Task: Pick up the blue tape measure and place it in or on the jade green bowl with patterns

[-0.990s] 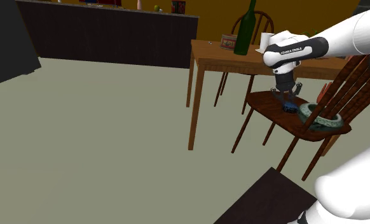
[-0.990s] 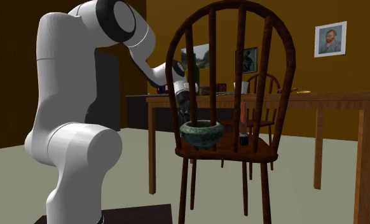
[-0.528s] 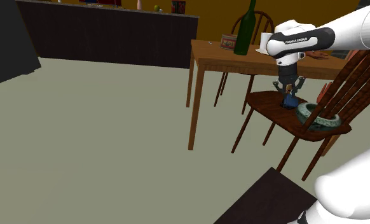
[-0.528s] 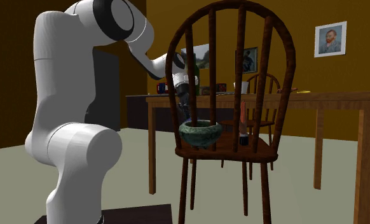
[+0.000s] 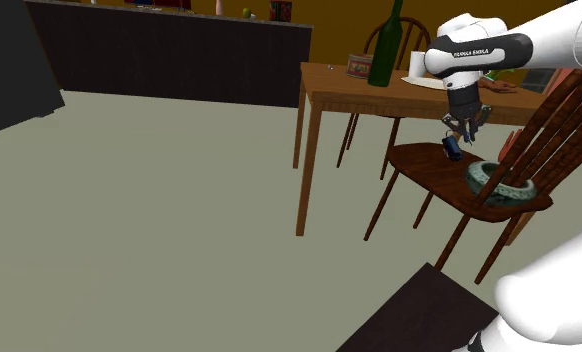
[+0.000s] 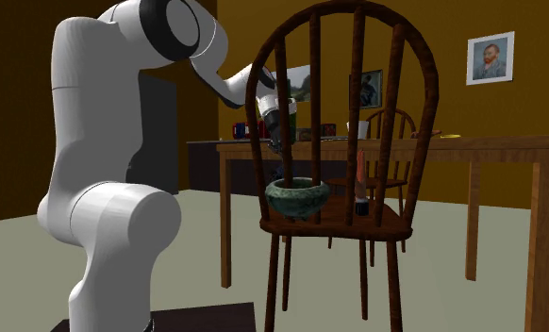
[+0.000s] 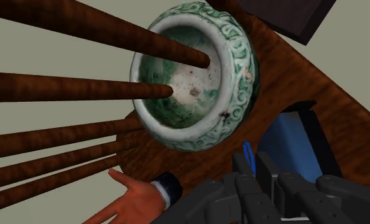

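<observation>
Where the gripper (image 5: 460,133) hangs: above the chair seat, toward its front edge, with the black fingers pointing down and clamped on the blue tape measure.
Blue tape measure (image 5: 452,149): boxy blue body with black edging and a thin blue strap; held clear of the seat, beside the bowl and apart from it.
Bowl (image 5: 499,184): round and thick-walled; jade green outside with a raised scroll pattern, pale rim, mottled pale-green inside; stands on the seat near the backrest.
Chair (image 5: 429,168): dark reddish-brown wood with a glossy flat seat, slim legs and a hooped back of straight spindles.
Obstruction: in the wrist view the spindles (image 7: 82,25) cross in front of the bowl and cover part of its rim and hollow.
Slim object (image 6: 360,184): reddish-orange with a black end, on the seat beside the bowl; its kind cannot be told.
Table (image 5: 324,95): light-brown wood, behind the chair; carries a tall green bottle (image 5: 386,45) and a short can (image 5: 359,66).
Wall: ochre, with a framed portrait (image 6: 490,57).
</observation>
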Robot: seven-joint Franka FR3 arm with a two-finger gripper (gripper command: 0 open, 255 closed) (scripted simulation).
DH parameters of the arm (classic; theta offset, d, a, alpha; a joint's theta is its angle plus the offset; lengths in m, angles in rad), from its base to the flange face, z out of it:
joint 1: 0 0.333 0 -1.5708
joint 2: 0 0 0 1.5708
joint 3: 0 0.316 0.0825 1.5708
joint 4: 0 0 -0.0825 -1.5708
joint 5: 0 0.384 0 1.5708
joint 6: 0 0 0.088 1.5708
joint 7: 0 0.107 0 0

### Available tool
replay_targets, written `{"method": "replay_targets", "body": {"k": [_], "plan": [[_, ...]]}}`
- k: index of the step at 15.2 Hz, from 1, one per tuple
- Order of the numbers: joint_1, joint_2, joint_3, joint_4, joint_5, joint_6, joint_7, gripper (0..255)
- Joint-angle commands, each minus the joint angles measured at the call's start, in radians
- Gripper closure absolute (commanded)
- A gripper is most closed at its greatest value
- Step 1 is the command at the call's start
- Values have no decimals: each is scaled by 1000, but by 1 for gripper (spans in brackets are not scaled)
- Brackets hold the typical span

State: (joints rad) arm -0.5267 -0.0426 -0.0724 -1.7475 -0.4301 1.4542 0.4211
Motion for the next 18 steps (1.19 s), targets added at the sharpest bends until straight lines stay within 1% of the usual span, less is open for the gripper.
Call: {"method": "replay_targets", "body": {"k": [1,7,13,18], "plan": [[1,2,1,28,-1,-25,-9,255],[2,15,3,116,-5,-95,-38,255],[-44,-164,-51,-103,-46,-16,-107,255],[-81,-287,-103,-239,-91,33,-172,255]]}}
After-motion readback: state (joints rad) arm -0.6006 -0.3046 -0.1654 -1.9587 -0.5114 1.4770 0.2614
